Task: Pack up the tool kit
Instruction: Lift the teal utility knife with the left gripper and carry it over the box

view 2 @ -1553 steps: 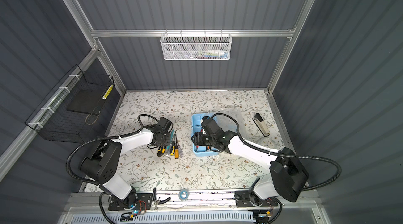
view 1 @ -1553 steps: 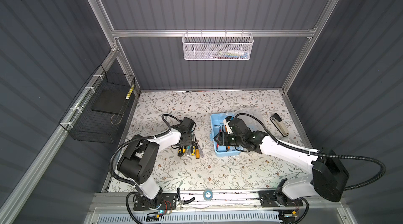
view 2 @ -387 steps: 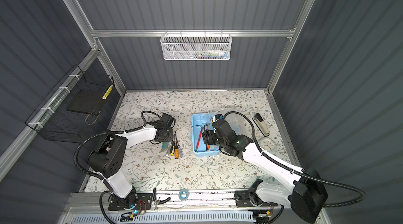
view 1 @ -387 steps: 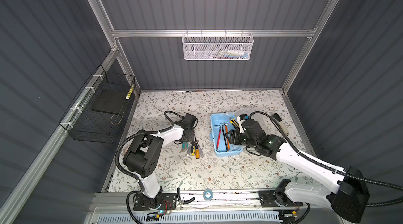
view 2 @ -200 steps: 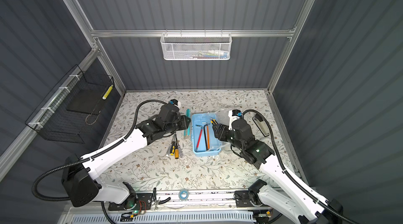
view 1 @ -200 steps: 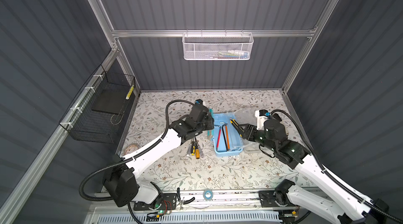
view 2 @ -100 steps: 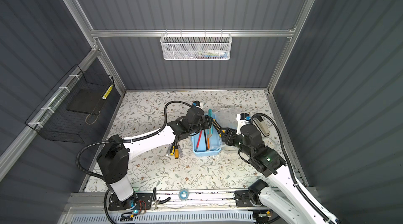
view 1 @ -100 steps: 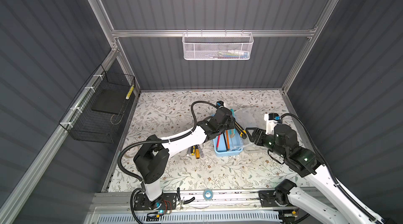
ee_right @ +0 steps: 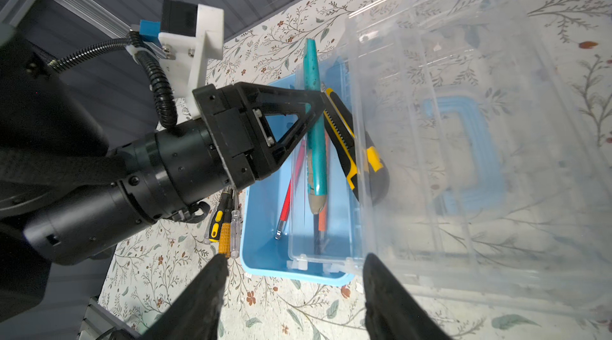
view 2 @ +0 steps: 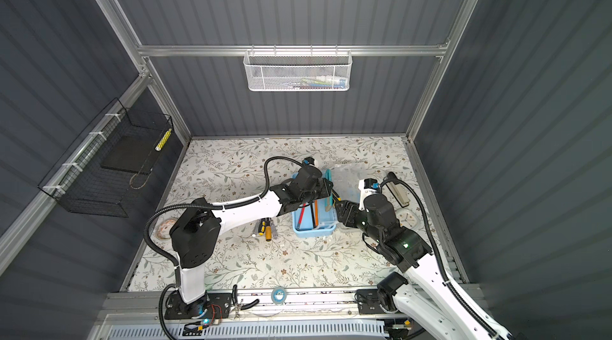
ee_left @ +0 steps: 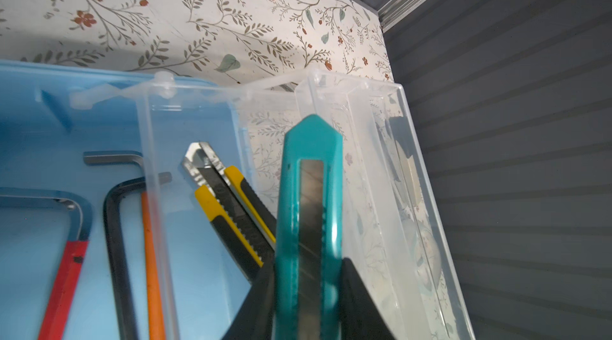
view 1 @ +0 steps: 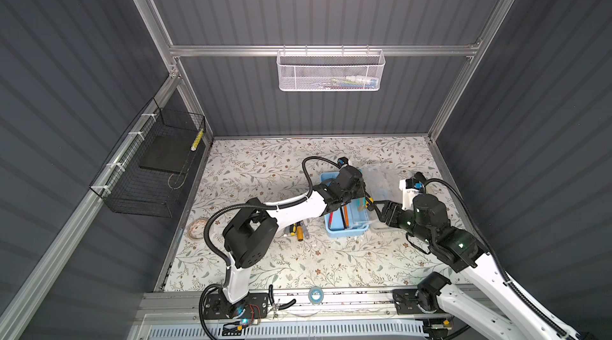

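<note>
Jaws of the left arm (view 1: 298, 207), masking part of the tool kit (view 1: 346, 231), grip a teal knife (ee_left: 309, 205); right jaws gape.

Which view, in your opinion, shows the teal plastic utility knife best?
Right wrist: the teal plastic utility knife shows full-length in the left gripper. Left wrist crops it close; both top views show it tiny.

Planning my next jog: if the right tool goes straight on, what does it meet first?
Probably the teal knife in the left gripper, just ahead of the open right tool; depth unclear.
</note>
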### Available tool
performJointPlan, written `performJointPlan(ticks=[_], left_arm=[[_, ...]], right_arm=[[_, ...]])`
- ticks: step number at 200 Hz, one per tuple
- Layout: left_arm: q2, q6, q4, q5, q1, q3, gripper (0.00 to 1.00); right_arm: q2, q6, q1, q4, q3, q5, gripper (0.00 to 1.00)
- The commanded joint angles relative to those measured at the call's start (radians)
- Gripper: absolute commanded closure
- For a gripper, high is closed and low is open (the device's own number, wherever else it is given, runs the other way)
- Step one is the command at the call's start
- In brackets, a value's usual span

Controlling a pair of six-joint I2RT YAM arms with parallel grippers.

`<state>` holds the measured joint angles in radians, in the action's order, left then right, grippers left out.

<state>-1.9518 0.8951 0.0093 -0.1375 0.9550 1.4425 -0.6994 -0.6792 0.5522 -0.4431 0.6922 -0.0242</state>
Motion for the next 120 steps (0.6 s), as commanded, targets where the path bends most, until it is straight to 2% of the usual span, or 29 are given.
performJointPlan(ticks=[1,9,34,59,120], left_arm=[[-0.017,0.010,0.001,0.014,0.005,0.042,0.83],[-0.013,0.010,-0.003,0.006,0.004,0.039,0.74],[-0.002,0.008,-0.022,-0.018,0.004,0.034,0.67],[0.003,0.007,-0.034,-0.032,0.006,0.026,0.55],[-0.001,-0.004,-0.053,-0.076,0.006,0.015,0.54]], right_arm=[[0.008,-0.006,-0.002,-0.016,-0.011,0.007,0.33],[0.009,-0.003,-0.003,-0.020,-0.009,0.004,0.32],[0.010,0.004,-0.002,-0.022,-0.010,-0.004,0.30],[0.004,0.009,-0.003,-0.019,-0.011,-0.010,0.30],[-0.035,0.022,-0.012,-0.011,-0.010,-0.004,0.29]])
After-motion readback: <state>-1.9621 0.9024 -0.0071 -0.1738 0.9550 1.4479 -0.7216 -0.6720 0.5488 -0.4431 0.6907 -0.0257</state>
